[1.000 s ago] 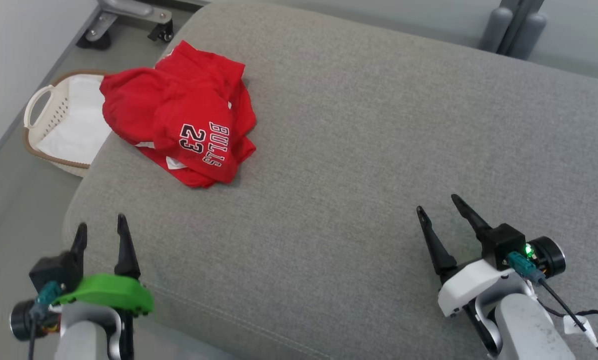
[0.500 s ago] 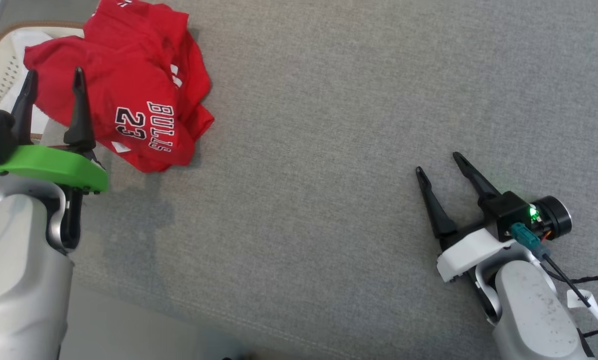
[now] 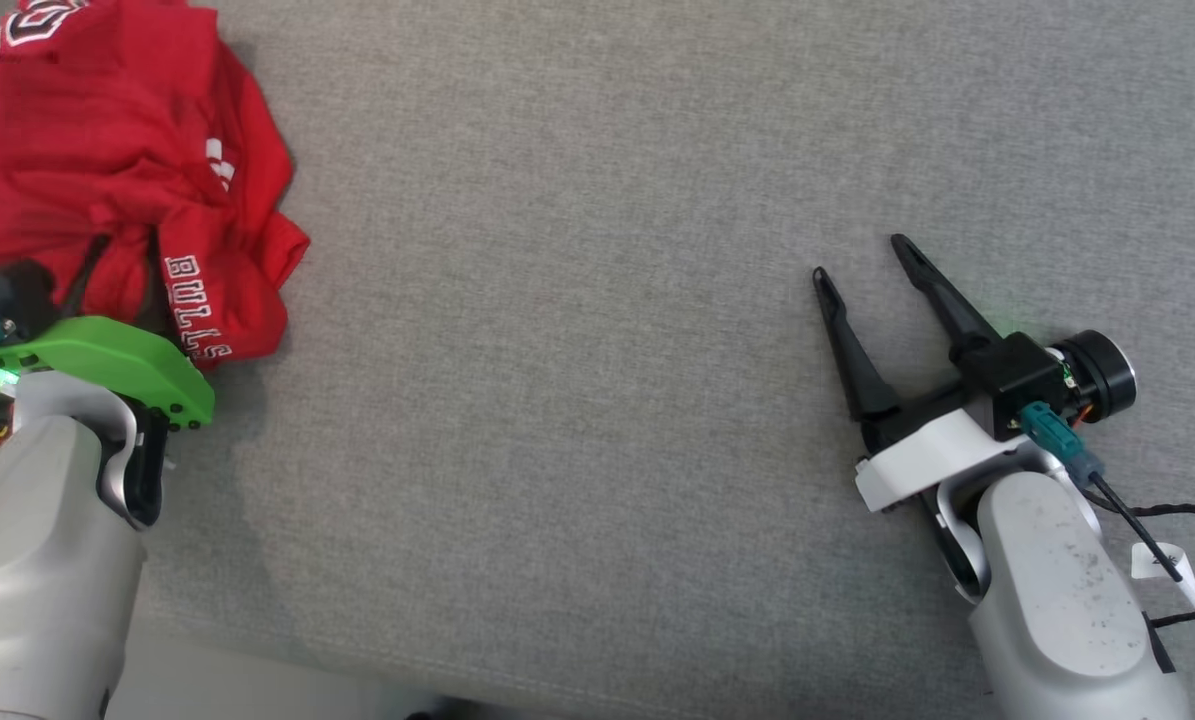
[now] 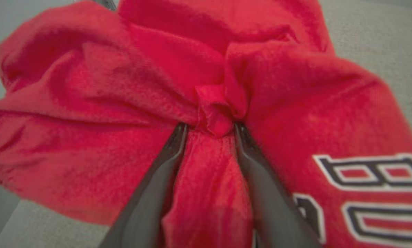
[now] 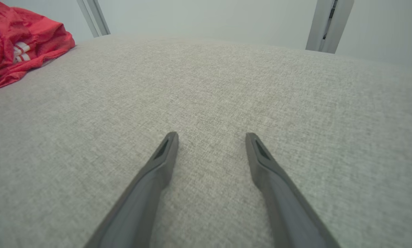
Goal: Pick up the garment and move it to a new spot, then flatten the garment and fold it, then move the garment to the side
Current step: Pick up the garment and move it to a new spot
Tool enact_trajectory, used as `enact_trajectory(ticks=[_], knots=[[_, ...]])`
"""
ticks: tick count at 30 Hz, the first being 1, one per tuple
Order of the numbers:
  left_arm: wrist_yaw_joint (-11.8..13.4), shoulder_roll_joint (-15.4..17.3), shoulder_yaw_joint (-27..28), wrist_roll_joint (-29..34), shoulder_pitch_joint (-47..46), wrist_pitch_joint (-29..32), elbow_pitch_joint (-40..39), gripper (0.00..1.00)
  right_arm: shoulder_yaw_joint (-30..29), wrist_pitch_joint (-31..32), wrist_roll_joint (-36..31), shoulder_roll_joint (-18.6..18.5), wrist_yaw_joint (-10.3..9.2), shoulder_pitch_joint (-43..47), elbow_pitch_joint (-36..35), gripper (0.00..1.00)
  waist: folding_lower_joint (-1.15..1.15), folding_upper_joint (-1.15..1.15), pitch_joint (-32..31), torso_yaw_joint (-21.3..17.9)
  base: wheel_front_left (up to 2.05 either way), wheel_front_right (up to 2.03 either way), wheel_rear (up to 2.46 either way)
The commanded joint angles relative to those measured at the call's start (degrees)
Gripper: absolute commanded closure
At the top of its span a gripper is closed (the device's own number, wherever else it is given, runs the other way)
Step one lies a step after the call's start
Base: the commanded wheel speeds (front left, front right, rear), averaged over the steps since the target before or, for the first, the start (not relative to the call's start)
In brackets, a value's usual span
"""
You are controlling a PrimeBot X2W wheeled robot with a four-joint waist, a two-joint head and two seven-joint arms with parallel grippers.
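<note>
As we stand now: the first step is in hand, the pick-up of the garment (image 3: 107, 150), which lies crumpled at the far left of the grey cushion (image 3: 577, 300), close to its left edge.
Left gripper (image 4: 211, 127): sunk into the heap from the near side. Its fingers (image 4: 150, 193) stand somewhat apart, astride a raised ridge of red cloth that bunches between the tips. We cannot tell whether that is a firm grip or only contact.
Right gripper (image 3: 860, 258): spread wide, holding nothing, over bare cushion at the right.
Nearer arm: our left one, plainly. The right is well apart from the cloth, with open grey cushion between them.
Direction: from the left pincer the bulk of the garment lies ahead and to both sides, and the lettering (image 3: 195, 305) sits to the right of the fingers.
Long axis: none we can read, since the heap is a rumpled mound.
Coming move, as we judge it: close on the ridge, lift, and carry rightward toward the bare middle.
Risk: a single thin fold may slip out, or the rest may drag.
</note>
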Motion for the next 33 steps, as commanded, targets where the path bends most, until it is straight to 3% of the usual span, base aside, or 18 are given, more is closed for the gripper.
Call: enact_trajectory(ticks=[1,5,10,13,18,24,33], knots=[[0.06,0.13,-0.73,-0.99,-0.82,0.04,0.64,1.00,-2.32,1.07,0.65,-3.01,-0.59,3.94,4.19,0.00,0.00,0.00,-0.94,-0.46,0.00,0.00,0.00],[0.06,2.05,0.06,-1.39,-1.36,0.03,-0.02,1.00,-1.98,1.03,1.71,-2.48,-0.56,4.83,3.73,0.00,0.00,0.00,-3.33,-0.59,0.00,0.00,0.00],[0.06,4.14,5.73,3.70,-0.46,0.01,-7.03,1.00,-1.04,0.79,3.78,-1.90,-0.39,5.30,3.26,0.00,0.00,0.00,-7.64,-1.16,0.00,0.00,0.00],[0.06,3.94,9.40,7.71,1.42,0.01,-13.67,1.00,-0.61,0.60,5.21,-1.85,-0.37,5.80,3.03,0.00,0.00,0.00,-10.28,-2.12,0.00,0.00,0.00],[0.06,2.61,10.95,11.90,3.01,0.01,-23.83,1.00,0.22,0.59,7.80,-1.81,-0.37,7.14,2.48,0.00,0.00,0.00,-13.96,-5.46,0.00,0.00,0.00],[0.06,-0.52,5.66,15.16,3.45,0.03,-33.08,1.00,0.29,0.59,10.19,-1.75,-0.37,8.17,1.65,0.00,0.00,0.00,-15.87,-12.24,0.00,0.00,0.00],[0.07,-6.97,-2.55,12.82,2.25,0.02,-34.00,1.00,1.82,0.59,12.23,-1.75,-0.37,8.84,-0.03,0.00,0.00,0.00,-15.50,-23.87,0.00,0.00,0.00]])
